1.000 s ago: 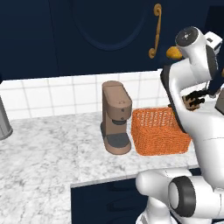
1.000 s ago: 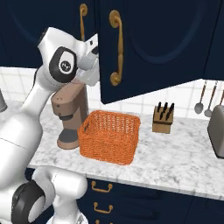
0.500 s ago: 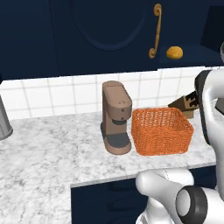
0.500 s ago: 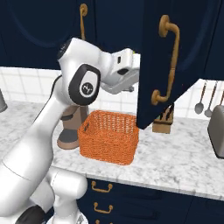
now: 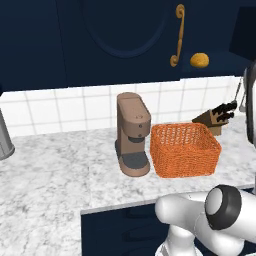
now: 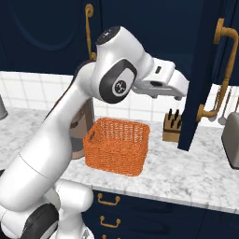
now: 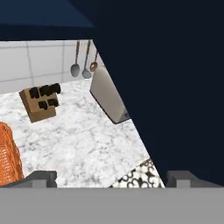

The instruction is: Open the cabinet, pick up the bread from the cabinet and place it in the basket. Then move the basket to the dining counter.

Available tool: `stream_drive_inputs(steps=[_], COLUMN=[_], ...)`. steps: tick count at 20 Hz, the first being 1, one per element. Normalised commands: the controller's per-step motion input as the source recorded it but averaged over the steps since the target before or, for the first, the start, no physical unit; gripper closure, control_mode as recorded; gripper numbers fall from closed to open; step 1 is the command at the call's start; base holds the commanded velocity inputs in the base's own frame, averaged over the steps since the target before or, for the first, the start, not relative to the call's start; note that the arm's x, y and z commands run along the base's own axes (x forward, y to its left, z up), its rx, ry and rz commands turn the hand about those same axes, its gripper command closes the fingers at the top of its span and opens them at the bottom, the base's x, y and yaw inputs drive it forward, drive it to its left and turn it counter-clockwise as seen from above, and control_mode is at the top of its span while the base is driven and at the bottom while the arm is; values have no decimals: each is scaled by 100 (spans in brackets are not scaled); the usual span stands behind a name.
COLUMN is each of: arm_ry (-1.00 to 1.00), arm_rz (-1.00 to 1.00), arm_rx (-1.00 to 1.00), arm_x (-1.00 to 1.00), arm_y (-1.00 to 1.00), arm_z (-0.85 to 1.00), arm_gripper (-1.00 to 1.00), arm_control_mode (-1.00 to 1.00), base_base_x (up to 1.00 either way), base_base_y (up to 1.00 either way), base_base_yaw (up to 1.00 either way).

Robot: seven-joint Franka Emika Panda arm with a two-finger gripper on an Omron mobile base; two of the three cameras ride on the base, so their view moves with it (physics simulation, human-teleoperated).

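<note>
- Gripper (image 7: 111, 177): the two dark finger tips stand wide apart at the bottom of the hand view, with nothing between them.
- Hand, right base view: the white hand reaches out level, up at the height of the wall cabinets, just beside the swung-open cabinet door (image 6: 205, 74).
- Cabinet door: dark navy, ajar, with a long curved brass handle (image 6: 223, 74) on its outer face; in the hand view its dark face (image 7: 175, 87) lies right of the finger tips and close in front.
- Bread (image 5: 199, 60): a small round golden loaf inside the open cabinet, seen in the left base view right of a brass handle (image 5: 178, 35) on the neighbouring closed door.
- Basket (image 6: 116, 144): orange wicker, empty, on the marble worktop (image 6: 186, 172) below the hand and to its left; its edge (image 7: 8, 153) shows low at the left of the hand view.
- Coffee machine (image 5: 134, 134): brown, just beside the basket, on the side away from the hand.
- Knife block (image 7: 40, 101): wooden, on the worktop ahead of the hand, against the white tiled wall.
- Toaster (image 7: 107, 94): pale, beyond the knife block, under hanging spoons (image 7: 81, 65).
</note>
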Motion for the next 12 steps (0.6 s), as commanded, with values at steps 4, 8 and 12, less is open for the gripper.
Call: stream_drive_inputs(steps=[4, 8, 12], arm_ry=[-10, -23, -11], arm_rz=[1, 8, 9], arm_rx=[19, 16, 21], arm_x=[31, 82, 100], arm_y=[100, 98, 51], arm_z=[-3, 0, 2], arm_gripper=[-100, -100, -100], arm_control_mode=[-100, -100, -100], base_base_x=[0, 0, 0], base_base_y=[0, 0, 0], base_base_yaw=[0, 0, 0])
